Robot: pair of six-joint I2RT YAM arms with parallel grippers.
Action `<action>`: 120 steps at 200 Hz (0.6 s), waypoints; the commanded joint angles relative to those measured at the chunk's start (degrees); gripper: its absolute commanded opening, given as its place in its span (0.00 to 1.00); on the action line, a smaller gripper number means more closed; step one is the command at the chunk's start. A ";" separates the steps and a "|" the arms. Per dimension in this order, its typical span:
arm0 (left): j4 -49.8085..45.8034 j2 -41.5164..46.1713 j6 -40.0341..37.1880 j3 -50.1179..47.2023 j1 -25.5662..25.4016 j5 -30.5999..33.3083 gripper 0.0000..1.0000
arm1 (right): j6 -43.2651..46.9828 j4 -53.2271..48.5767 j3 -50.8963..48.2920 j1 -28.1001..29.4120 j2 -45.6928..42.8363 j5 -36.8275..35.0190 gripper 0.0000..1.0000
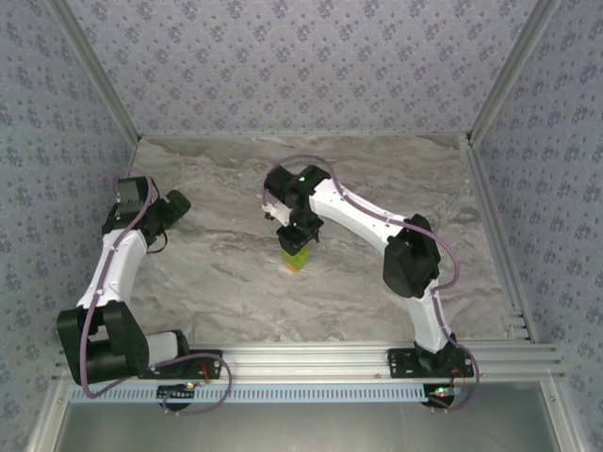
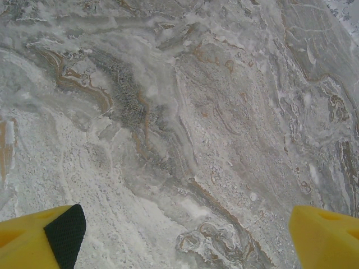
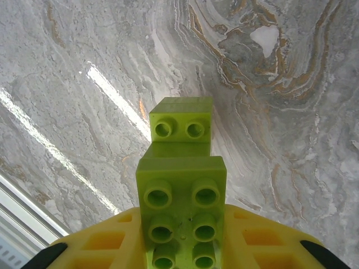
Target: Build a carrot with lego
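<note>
Marble tabletop (image 1: 236, 292), carrot (image 3: 182, 185) gripped in right hand (image 1: 300, 241), jutting past fingertips

A: Any readable text, labels or numbers?
B: None legible.
A: Studs on the lime-green bricks (image 3: 182, 185)?
B: Too soft in the right wrist view to make out any embossing.
A: Arms?
B: Left arm (image 1: 118, 259) and right arm (image 1: 363, 218) are too small in the top view to tell. Wallpaper (image 1: 301, 66) is a repeat pattern, not lettering.

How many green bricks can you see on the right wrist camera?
2: a big brick gripped between the yellow fingers, a smaller brick beyond it. More may be hidden below.
</note>
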State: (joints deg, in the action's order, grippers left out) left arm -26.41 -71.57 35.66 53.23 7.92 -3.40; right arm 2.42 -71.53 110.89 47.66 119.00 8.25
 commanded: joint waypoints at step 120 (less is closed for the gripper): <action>-0.48 0.55 0.14 1.17 0.35 -0.16 0.95 | 1.01 -0.82 2.23 1.27 3.14 0.50 0.33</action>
State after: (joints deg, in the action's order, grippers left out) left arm -26.41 -71.57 35.68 53.23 7.94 -3.40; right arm 2.46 -70.52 111.70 48.07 120.33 8.84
